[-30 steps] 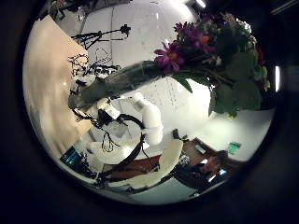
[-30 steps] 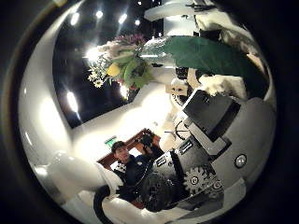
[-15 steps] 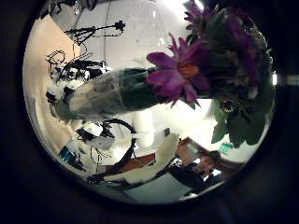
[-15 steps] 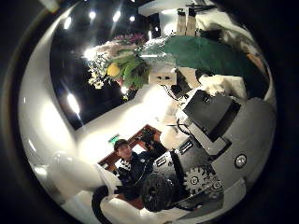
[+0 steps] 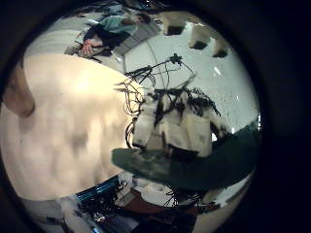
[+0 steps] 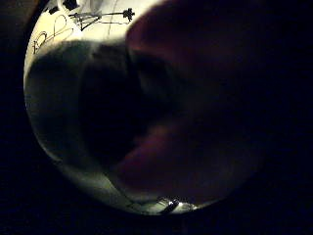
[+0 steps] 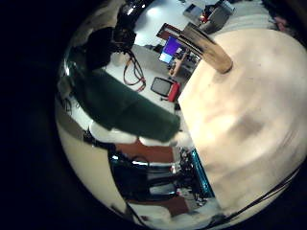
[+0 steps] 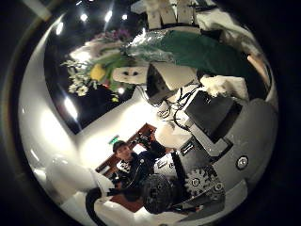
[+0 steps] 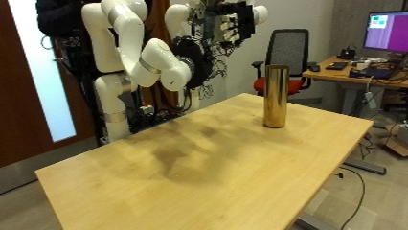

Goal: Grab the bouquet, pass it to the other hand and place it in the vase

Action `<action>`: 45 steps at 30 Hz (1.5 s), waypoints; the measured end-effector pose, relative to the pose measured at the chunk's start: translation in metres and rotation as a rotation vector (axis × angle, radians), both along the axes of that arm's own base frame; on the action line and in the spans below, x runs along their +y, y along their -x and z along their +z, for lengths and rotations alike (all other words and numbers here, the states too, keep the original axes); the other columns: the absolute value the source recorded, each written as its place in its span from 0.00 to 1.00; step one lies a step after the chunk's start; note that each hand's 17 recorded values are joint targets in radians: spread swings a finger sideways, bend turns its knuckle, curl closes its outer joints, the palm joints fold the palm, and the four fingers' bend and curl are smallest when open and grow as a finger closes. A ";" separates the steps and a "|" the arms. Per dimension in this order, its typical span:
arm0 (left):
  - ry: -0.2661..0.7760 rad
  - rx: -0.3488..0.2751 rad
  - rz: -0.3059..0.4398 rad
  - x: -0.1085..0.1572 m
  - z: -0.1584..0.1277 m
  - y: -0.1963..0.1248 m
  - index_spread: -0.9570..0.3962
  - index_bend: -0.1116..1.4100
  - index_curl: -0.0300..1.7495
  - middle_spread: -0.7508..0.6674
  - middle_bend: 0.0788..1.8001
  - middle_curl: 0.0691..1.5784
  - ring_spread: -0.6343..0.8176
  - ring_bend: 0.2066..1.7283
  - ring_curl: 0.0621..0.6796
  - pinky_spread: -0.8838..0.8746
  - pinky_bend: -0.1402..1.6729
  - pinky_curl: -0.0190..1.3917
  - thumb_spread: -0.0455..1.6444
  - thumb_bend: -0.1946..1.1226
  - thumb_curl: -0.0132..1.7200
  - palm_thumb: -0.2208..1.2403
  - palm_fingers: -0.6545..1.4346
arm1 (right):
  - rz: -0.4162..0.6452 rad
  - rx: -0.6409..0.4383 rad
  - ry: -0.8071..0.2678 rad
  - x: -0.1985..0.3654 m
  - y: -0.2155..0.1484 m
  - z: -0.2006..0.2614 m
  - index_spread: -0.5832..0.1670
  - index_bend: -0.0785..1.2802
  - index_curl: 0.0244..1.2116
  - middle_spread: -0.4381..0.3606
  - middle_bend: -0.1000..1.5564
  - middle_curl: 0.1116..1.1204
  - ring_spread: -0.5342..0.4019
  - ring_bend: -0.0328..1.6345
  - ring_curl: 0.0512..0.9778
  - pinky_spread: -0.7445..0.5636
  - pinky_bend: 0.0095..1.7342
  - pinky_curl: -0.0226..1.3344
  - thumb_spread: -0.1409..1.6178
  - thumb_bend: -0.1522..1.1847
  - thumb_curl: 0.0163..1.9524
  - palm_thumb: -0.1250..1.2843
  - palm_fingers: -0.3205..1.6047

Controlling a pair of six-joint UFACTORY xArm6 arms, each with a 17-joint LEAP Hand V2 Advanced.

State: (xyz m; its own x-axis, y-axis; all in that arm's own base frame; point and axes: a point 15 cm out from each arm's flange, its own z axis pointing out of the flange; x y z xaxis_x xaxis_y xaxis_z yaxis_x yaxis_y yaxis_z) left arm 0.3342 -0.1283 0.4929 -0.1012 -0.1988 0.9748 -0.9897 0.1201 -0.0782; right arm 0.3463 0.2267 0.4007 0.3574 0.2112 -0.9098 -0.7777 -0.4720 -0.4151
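The bouquet (image 8: 141, 58) is up in the air, wrapper pinched in the right hand (image 8: 202, 104), and the left hand (image 5: 175, 126) closes in beside it, grip unclear. The vase (image 9: 274, 96) waits empty on the table (image 9: 216, 168) below; handover and placing remain.

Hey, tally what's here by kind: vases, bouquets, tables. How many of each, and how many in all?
Vase: 1
Bouquet: 1
Table: 1
Total: 3
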 end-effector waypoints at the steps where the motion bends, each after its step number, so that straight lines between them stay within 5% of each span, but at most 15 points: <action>1: 0.002 0.003 0.002 0.000 0.000 0.000 0.71 0.16 0.18 0.26 0.43 0.34 0.22 0.43 0.30 0.28 0.42 0.28 0.53 0.14 0.21 0.49 0.71 | -0.006 -0.002 0.003 0.000 -0.001 -0.001 0.48 0.90 0.60 0.41 0.87 0.54 0.38 0.88 0.58 0.35 0.60 0.76 0.11 0.10 0.44 0.91 0.78; 4: 0.011 0.005 0.011 0.002 0.001 -0.001 0.63 0.15 0.16 0.20 0.48 0.38 0.10 0.52 0.41 0.14 0.56 0.33 0.55 0.15 0.23 0.61 0.80 | -0.026 -0.009 0.013 -0.001 -0.006 -0.003 0.48 0.89 0.61 0.41 0.86 0.53 0.38 0.88 0.57 0.35 0.62 0.77 0.20 0.09 0.44 0.87 0.79; 8: 0.026 0.001 0.016 0.002 0.005 -0.002 0.54 0.17 0.13 0.16 0.49 0.43 0.07 0.61 0.55 0.09 0.64 0.36 0.55 0.14 0.24 0.68 0.84 | -0.035 -0.007 0.015 -0.003 -0.008 -0.004 0.50 0.89 0.60 0.41 0.86 0.53 0.38 0.87 0.57 0.36 0.63 0.76 0.38 0.10 0.43 0.87 0.78; 13: 0.056 -0.015 0.026 0.002 0.011 -0.003 0.46 0.21 0.11 0.15 0.50 0.48 0.07 0.63 0.62 0.09 0.66 0.37 0.37 0.14 0.32 0.82 0.83 | -0.037 -0.003 0.017 -0.003 -0.009 -0.005 0.50 0.89 0.60 0.40 0.85 0.53 0.38 0.87 0.57 0.36 0.64 0.76 0.47 0.10 0.41 0.85 0.78; 15: 0.064 -0.039 0.033 0.003 0.015 -0.003 0.40 0.26 0.11 0.14 0.50 0.51 0.08 0.64 0.66 0.10 0.62 0.35 0.21 0.14 0.37 0.87 0.83 | -0.048 -0.002 0.028 -0.005 -0.011 -0.007 0.49 0.81 0.59 0.40 0.82 0.51 0.36 0.84 0.56 0.35 0.66 0.73 0.48 0.08 0.38 0.78 0.73; 18: 0.063 -0.070 0.044 0.004 0.019 -0.001 0.36 0.29 0.12 0.14 0.50 0.53 0.08 0.64 0.69 0.10 0.61 0.35 0.15 0.14 0.40 0.90 0.82 | -0.074 0.018 0.038 -0.011 -0.014 -0.016 0.45 0.69 0.58 0.40 0.77 0.51 0.34 0.83 0.56 0.32 0.67 0.70 0.46 0.08 0.37 0.75 0.68; 20: 0.067 -0.089 0.054 0.005 0.023 -0.001 0.31 0.33 0.12 0.13 0.50 0.56 0.09 0.65 0.72 0.10 0.60 0.35 0.10 0.14 0.42 0.92 0.82 | -0.085 0.050 0.034 -0.012 -0.012 -0.023 0.43 0.51 0.54 0.37 0.69 0.48 0.30 0.81 0.55 0.24 0.63 0.65 0.47 0.09 0.35 0.73 0.46; 23: 0.068 -0.128 0.063 0.006 0.026 0.000 0.26 0.37 0.13 0.12 0.50 0.60 0.09 0.67 0.77 0.11 0.60 0.36 0.07 0.14 0.44 0.94 0.80 | -0.099 0.081 0.031 -0.016 -0.013 -0.031 0.41 0.45 0.51 0.36 0.61 0.45 0.29 0.77 0.52 0.22 0.58 0.61 0.53 0.10 0.33 0.73 0.35; 25: 0.065 -0.156 0.074 0.007 0.028 -0.001 0.25 0.38 0.13 0.11 0.51 0.62 0.09 0.67 0.78 0.11 0.60 0.37 0.06 0.14 0.45 0.95 0.80 | -0.114 0.103 0.032 -0.022 -0.018 -0.037 0.40 0.45 0.48 0.38 0.51 0.38 0.38 0.66 0.46 0.36 0.47 0.58 0.57 0.09 0.31 0.71 0.15; 29: 0.076 -0.205 0.110 0.008 0.036 -0.004 0.20 0.40 0.13 0.10 0.50 0.67 0.10 0.71 0.83 0.12 0.64 0.41 0.06 0.14 0.48 0.97 0.78 | -0.163 0.127 0.038 -0.042 -0.029 -0.042 0.36 0.35 0.37 0.51 0.35 0.26 0.62 0.46 0.29 0.69 0.35 0.46 0.60 0.09 0.29 0.68 0.12; 35: 0.073 -0.295 0.221 0.023 0.054 -0.015 0.15 0.45 0.14 0.09 0.50 0.70 0.11 0.74 0.87 0.13 0.67 0.45 0.08 0.13 0.49 0.94 0.80 | -0.232 0.147 0.050 -0.071 -0.041 -0.043 0.34 0.27 0.31 0.58 0.25 0.21 0.73 0.33 0.20 0.83 0.25 0.35 0.62 0.09 0.27 0.67 0.16; 45: 0.044 -0.419 0.318 0.056 0.106 -0.023 0.12 0.47 0.20 0.08 0.49 0.73 0.13 0.76 0.89 0.16 0.69 0.48 0.12 0.13 0.51 0.94 0.80 | -0.280 0.159 0.061 -0.098 -0.045 -0.046 0.35 0.22 0.29 0.61 0.17 0.19 0.75 0.23 0.17 0.85 0.18 0.28 0.62 0.10 0.25 0.67 0.23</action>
